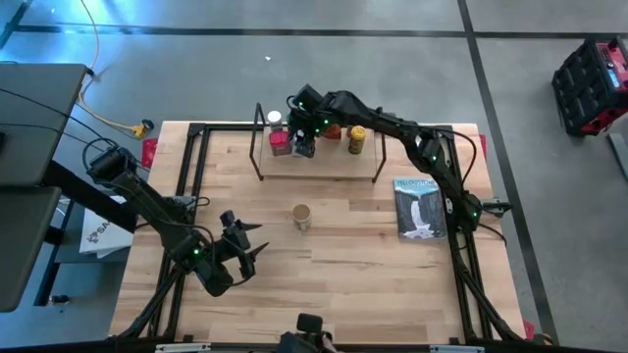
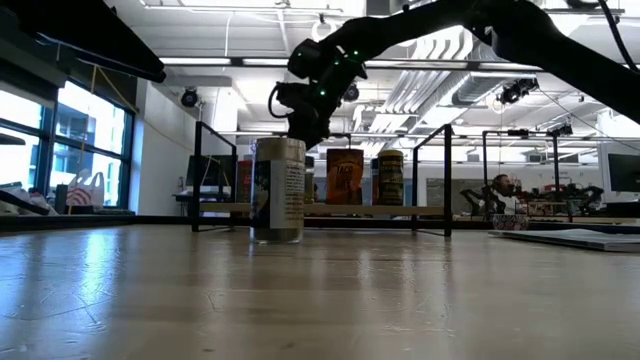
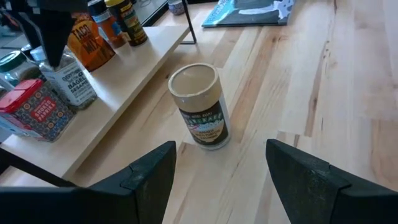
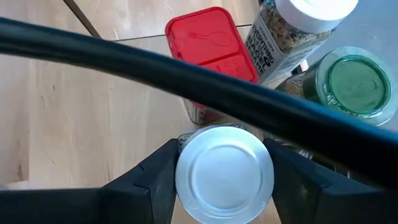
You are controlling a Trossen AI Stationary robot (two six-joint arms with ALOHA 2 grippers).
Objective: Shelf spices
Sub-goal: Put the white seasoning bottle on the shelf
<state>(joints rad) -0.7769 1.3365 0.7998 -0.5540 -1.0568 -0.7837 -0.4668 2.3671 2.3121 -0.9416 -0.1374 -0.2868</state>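
A wide workshop with ceiling lights and tall windows is seen behind the wooden bench (image 1: 373, 275); at its far side the shelf (image 1: 314, 162) stands, and several spices are already gathered there: a red box (image 4: 211, 46), a white-lidded jar (image 4: 298, 28), a green-lidded jar (image 4: 354, 84), a yellow-lidded jar (image 1: 356, 139) and an orange packet (image 3: 90, 43). The right gripper (image 4: 224, 177) is held over the shelf, its fingers closed around a silver-lidded jar (image 4: 224, 174) beside the red box; a neighbour could be knocked over if this jar is released against it, because the space is tight. One tan-lidded jar (image 1: 302, 217) is left on the bench; the left gripper (image 3: 221, 171) waits near it, fingers wide apart and empty.
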